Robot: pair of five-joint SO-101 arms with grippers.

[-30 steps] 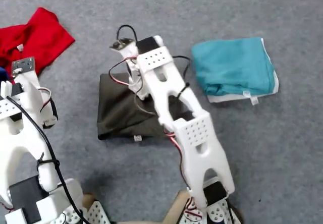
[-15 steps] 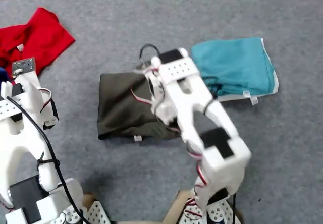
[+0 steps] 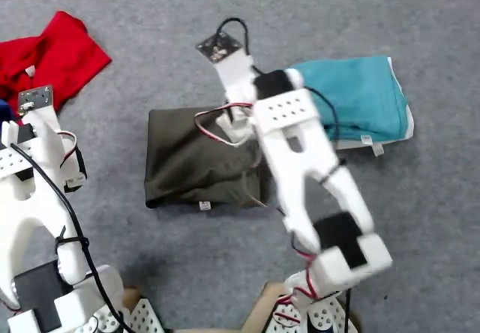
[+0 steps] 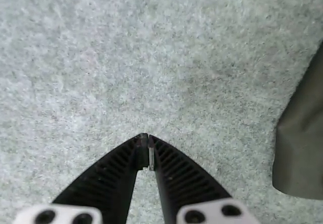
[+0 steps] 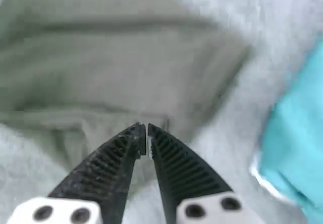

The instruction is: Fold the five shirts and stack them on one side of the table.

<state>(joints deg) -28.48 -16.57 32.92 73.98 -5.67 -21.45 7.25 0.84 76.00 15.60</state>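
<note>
A red shirt (image 3: 56,55) is seen from above; the left pincer (image 4: 147,144) and right pincer (image 5: 146,134) are clenched empty, near the dark shirt (image 3: 180,169).

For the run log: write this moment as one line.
left tool shut, over grey mat | right tool shut, over folded dark shirt | teal shirt folded | red shirt crumpled

The table (image 3: 420,220) is covered in plain, flecked grey felt. Near its far left corner lies a bright red shirt (image 3: 52,55). In the middle is a dark olive-brown shirt (image 3: 187,160) with a small white tag (image 3: 204,205). Toward the right edge, a teal shirt (image 3: 349,97) shows white cloth (image 3: 409,123) beneath. The left arm (image 3: 34,198) and right arm (image 3: 300,153) are white with black motors. The left gripper (image 4: 145,151) and right gripper (image 5: 146,133) are ribbed black.
</note>
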